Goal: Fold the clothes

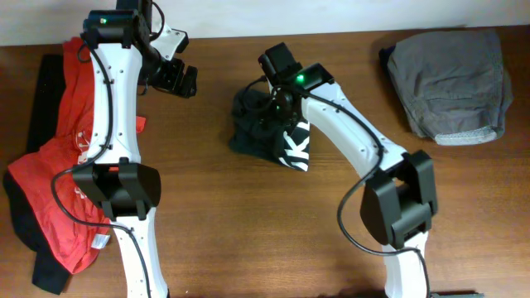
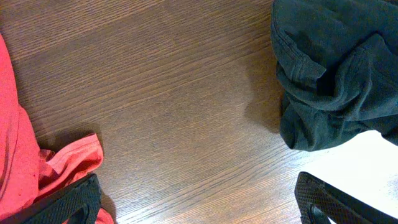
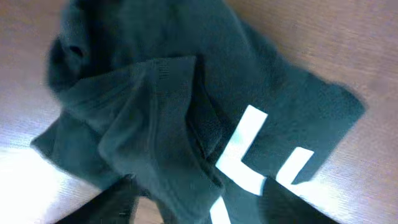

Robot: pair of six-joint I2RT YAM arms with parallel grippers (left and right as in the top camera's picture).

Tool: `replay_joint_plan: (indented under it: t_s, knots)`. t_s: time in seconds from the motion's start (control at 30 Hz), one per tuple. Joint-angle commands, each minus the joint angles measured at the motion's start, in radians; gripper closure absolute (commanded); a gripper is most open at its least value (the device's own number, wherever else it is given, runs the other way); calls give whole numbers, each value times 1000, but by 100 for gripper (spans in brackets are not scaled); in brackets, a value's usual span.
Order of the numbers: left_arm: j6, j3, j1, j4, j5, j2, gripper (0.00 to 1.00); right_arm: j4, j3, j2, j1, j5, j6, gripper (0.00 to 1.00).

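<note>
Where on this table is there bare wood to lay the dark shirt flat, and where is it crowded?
Widest bare wood: front centre, between the left arm and right arm, below the dark shirt. Also the front right, below the grey garment. A narrower strip runs between the left arm and the dark shirt. Crowded: the left edge, under the red shirt.

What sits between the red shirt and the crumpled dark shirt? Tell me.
Bare wooden table separates the red shirt from the dark shirt in the left wrist view; overhead, the left end effector hangs above that stretch.
</note>
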State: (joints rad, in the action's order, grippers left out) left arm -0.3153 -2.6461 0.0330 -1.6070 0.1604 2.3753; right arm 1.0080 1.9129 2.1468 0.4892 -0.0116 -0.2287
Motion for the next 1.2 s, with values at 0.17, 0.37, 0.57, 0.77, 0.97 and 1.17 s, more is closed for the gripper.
replay_joint_plan:
  t_s: [0.17,0.37,0.57,0.77,0.97,1.17]
  knots:
    - [-16,-5,-3,40,-22,-31,1,-3,5,20,1,7,14,64]
    - [-15,-5,-6,72,-54,-31,1,5,5,20,3,44,14,96]
    - [52,-5,-73,138,-53,-31,1,44,5,19,32,195,14,96]
    - [68,-5,-140,159,-45,-31,1,31,5,19,170,230,30,96]
    - [68,-5,-149,161,-45,-30,1,-13,5,19,294,229,29,91]
    - [68,-5,-149,160,-45,-29,1,-17,5,19,357,226,29,60]
